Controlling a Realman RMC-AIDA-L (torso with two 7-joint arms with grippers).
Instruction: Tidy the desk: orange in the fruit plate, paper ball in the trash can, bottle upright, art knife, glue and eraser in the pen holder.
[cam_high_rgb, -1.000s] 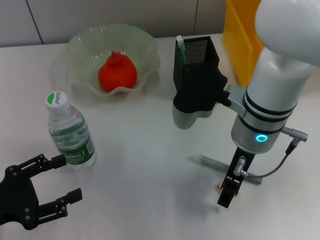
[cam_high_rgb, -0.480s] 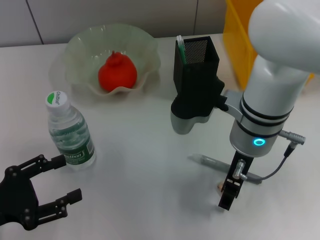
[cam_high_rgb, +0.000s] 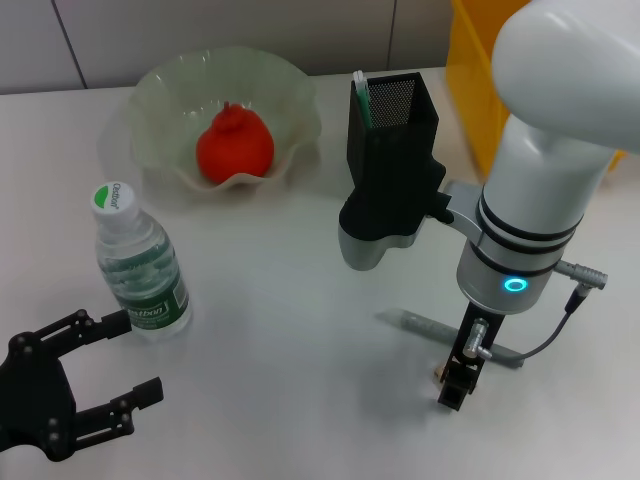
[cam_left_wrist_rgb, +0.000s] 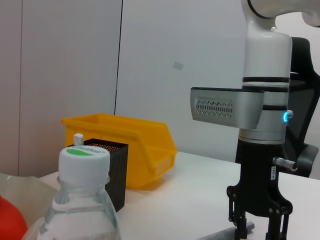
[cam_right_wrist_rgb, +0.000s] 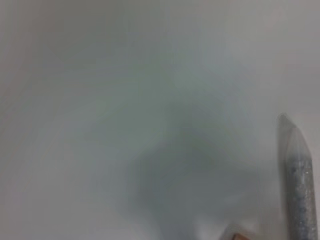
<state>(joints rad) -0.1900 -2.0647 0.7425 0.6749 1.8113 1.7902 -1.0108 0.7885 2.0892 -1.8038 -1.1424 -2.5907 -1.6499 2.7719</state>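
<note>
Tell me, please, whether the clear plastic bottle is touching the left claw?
Apart: in the head view, the clear plastic bottle's edge only seems to meet the open left claw, which sits nearer the camera.

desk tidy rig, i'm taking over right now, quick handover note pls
Right gripper is down at the table over the eraser, beside the grey art knife; grasp not confirmed.
Left gripper open, idle near the bottle.
Done: orange in the fruit plate, bottle upright, a green-and-white stick stands in the pen holder.
Left: eraser and art knife into the pen holder. Paper ball not visible; trash can behind the right arm.
</note>
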